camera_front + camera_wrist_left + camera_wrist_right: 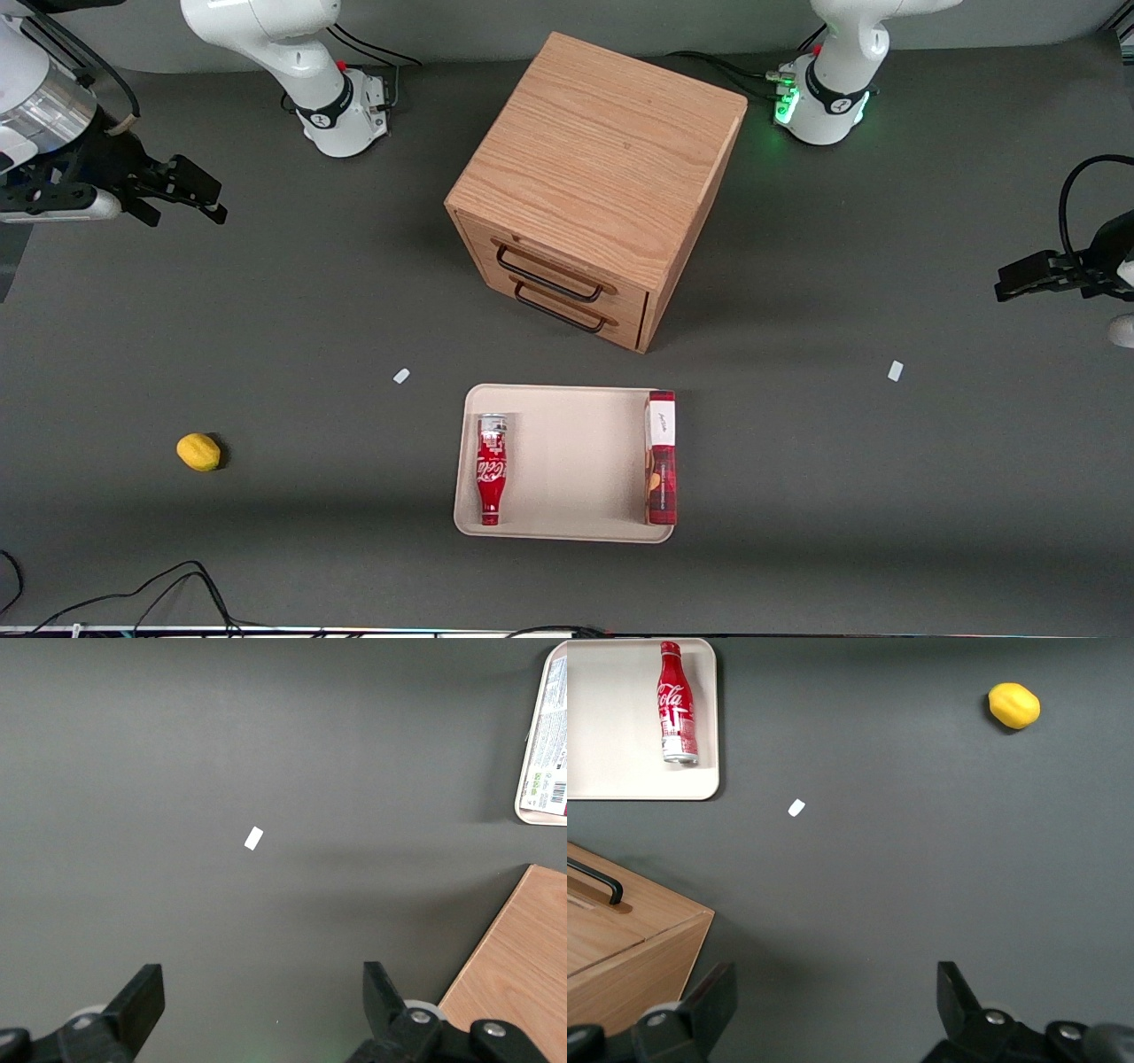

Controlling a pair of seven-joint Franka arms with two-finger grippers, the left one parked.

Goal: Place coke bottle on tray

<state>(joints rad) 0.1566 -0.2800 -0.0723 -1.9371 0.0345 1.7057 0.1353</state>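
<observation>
Coke bottle (491,470) on tray (567,461); end effector (190,188) apparently open, well apart.

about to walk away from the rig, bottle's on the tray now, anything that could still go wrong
The coke bottle lies on its side near the tray rim, so a nudge might roll it. The gripper hangs open, well clear toward the working arm's end. The red box sits along the rim nearest the parked arm and could slip off.
</observation>
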